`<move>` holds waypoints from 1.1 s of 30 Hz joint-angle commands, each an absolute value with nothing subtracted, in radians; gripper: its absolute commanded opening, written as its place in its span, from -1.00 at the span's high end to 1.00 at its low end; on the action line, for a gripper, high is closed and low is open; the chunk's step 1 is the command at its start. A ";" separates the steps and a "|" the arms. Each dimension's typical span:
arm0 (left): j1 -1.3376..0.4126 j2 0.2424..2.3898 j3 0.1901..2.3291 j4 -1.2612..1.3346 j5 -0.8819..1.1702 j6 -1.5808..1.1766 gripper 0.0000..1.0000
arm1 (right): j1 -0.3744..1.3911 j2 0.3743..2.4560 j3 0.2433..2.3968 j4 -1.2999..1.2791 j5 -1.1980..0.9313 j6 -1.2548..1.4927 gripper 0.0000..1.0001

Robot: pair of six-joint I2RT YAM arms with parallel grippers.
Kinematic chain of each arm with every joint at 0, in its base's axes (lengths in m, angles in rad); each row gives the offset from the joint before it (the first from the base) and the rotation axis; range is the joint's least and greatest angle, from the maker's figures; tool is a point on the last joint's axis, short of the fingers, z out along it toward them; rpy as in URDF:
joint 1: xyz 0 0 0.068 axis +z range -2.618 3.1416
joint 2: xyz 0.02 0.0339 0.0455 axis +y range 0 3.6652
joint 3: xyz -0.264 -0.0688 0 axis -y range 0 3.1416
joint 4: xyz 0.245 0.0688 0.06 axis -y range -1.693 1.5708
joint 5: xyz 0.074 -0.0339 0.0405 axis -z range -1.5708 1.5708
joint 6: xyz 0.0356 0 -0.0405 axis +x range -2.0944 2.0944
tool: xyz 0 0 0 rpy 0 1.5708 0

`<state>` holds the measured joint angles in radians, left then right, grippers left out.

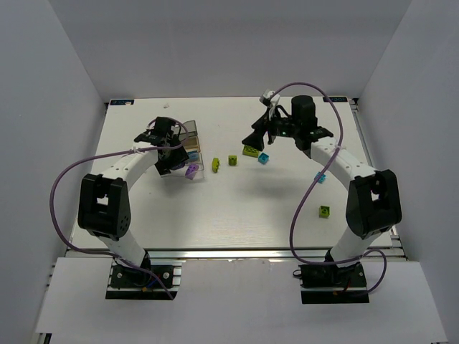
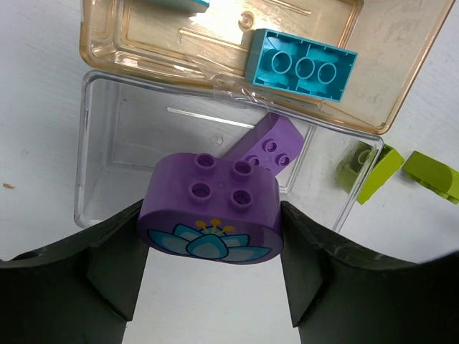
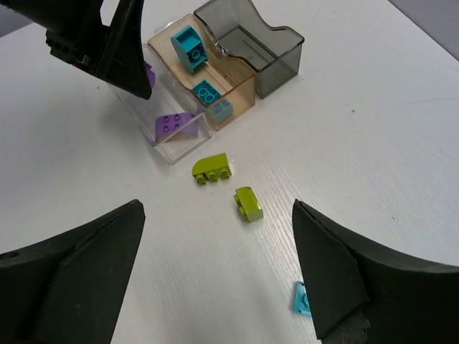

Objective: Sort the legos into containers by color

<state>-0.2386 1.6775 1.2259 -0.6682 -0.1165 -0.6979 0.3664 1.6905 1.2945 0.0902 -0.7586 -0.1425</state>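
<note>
White arms (image 1: pixel 129 167), black joints (image 1: pixel 100 206), purple cables (image 1: pixel 301 84), black jaws

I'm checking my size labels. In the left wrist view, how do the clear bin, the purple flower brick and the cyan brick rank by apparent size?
1. clear bin
2. purple flower brick, which is nearest the camera, so it probably looks bigger than it is
3. cyan brick

A white table (image 1: pixel 237 215) fills the middle of the top view, its surface matte and plain. A pale grey back wall (image 1: pixel 229 43) rises behind it, with a left wall (image 1: pixel 36 107) and a right wall (image 1: pixel 423 93) closing in the sides. A metal rail (image 1: pixel 237 253) runs along the near edge, above a white panel (image 1: pixel 237 301). The light is even; faint shadows lie on the table.
</note>
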 commanded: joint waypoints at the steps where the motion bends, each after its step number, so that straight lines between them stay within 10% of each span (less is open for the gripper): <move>1: -0.238 1.644 1.253 -0.675 -0.138 -0.687 -0.56 | 0.347 1.594 1.304 0.011 -0.710 -0.219 -0.79; 6: -0.236 1.594 1.249 -0.672 -0.133 -0.695 -0.96 | 0.334 1.578 1.296 -0.092 -0.598 -0.230 -0.79; 21: -0.236 1.229 1.140 -0.560 -0.104 -0.660 -0.96 | 0.206 1.646 1.367 -0.333 -0.134 -0.078 -0.79; 33: -0.236 0.936 0.873 -0.515 -0.064 -0.773 -0.96 | 0.161 1.900 1.655 -0.811 -0.607 -0.727 -0.73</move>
